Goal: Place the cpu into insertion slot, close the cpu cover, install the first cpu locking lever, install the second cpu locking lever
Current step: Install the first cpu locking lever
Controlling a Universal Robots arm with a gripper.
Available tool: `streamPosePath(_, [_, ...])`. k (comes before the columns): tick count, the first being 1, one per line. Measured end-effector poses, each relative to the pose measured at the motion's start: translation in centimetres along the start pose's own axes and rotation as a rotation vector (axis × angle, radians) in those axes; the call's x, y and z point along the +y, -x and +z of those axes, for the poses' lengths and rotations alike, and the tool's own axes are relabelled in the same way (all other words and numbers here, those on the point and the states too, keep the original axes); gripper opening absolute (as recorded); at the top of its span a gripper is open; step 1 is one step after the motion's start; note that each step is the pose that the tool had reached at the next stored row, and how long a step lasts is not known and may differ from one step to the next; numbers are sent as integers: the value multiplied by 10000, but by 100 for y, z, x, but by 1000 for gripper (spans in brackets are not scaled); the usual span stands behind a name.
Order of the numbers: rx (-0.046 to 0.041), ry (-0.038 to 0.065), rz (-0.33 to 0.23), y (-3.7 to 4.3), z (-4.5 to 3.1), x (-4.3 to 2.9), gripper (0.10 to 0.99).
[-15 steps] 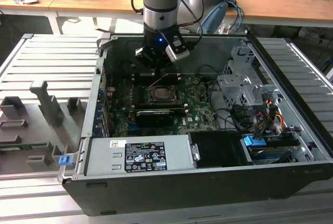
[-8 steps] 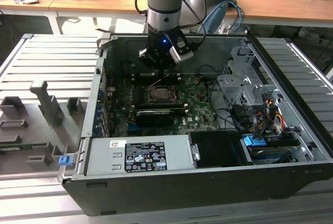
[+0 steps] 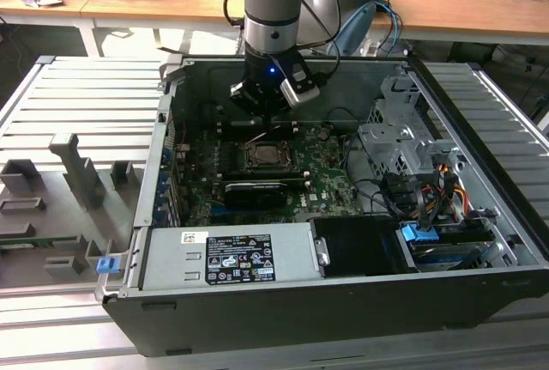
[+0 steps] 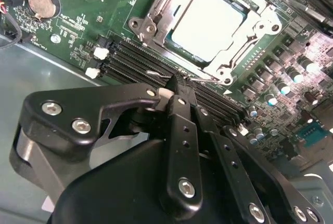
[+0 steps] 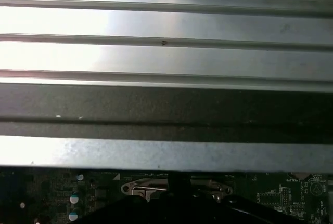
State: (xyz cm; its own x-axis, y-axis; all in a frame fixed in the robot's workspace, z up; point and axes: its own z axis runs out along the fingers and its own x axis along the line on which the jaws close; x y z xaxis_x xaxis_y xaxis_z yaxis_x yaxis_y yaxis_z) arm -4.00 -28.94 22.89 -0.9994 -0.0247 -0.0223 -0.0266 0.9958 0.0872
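The cpu (image 4: 208,24), a pale silvery square, lies flat in the insertion slot (image 3: 266,157) on the green motherboard. The cpu cover (image 4: 158,26), a silver frame with a window, lies down around the chip. My gripper (image 4: 175,84) is shut, its black fingers (image 4: 181,125) pressed together. The tips sit at the socket's edge by the memory slots, right over a thin wire locking lever (image 4: 156,73); I cannot tell whether they press on it. From outside, the gripper (image 3: 268,123) hangs just behind the socket. A silver socket part (image 5: 156,187) shows in the first wrist view.
The open case wall (image 3: 343,78) stands close behind the arm. A long black card (image 3: 255,191) lies in front of the socket, with a power supply (image 3: 227,258) nearer still. A drive cage (image 3: 399,142) and cables (image 3: 429,185) crowd the exterior view's right. Memory slots (image 4: 130,60) run beside the fingertips.
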Motion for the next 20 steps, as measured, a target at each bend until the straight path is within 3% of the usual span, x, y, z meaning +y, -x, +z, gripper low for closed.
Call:
streamPosePath(3, [-47, 65, -5, -62, 1, 2, 106])
streamPosePath(8, [-46, 75, -63, -54, 21, 2, 106])
streamPosePath(11, [-38, 75, -123, -11, 46, 7, 106])
streamPosePath(15, [-39, 64, -124, 139, 87, 17, 106])
streamPosePath(20, [-38, 61, -124, 185, 149, 15, 106])
